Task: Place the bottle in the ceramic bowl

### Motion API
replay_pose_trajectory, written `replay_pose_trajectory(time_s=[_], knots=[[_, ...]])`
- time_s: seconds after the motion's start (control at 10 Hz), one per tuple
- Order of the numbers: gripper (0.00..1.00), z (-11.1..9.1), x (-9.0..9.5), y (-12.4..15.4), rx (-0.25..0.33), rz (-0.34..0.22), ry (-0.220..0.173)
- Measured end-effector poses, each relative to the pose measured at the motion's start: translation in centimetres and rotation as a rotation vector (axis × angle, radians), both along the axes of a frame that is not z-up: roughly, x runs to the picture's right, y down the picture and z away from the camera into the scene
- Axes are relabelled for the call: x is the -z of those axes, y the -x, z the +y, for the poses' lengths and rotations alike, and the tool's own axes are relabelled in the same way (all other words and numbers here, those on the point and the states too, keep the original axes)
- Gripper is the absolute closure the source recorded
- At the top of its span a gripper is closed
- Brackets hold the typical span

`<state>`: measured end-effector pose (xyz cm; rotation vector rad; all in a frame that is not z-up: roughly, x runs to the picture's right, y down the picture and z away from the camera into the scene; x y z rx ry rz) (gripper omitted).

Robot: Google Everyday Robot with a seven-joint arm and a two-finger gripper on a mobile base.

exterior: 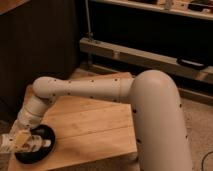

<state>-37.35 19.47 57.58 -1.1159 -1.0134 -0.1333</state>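
Note:
The ceramic bowl (46, 135) is a shallow black dish at the near left corner of the wooden table (95, 125). The bottle (36, 143), pale with a patterned label, is held in my gripper above the bowl. My gripper (19, 140) is above the bowl's left side, closed on the bottle's left end. My white arm reaches down to it from the right.
The table's left and front edges lie close to the bowl. A dark wall stands behind the table. A metal shelf rail (150, 57) runs along the back right. Speckled floor lies at the right.

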Motion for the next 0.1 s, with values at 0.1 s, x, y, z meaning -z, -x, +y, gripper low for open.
replay_pose_trajectory(time_s=[0.1], knots=[[0.91, -0.16, -0.28, 0.13, 0.000, 0.002, 0.000]])
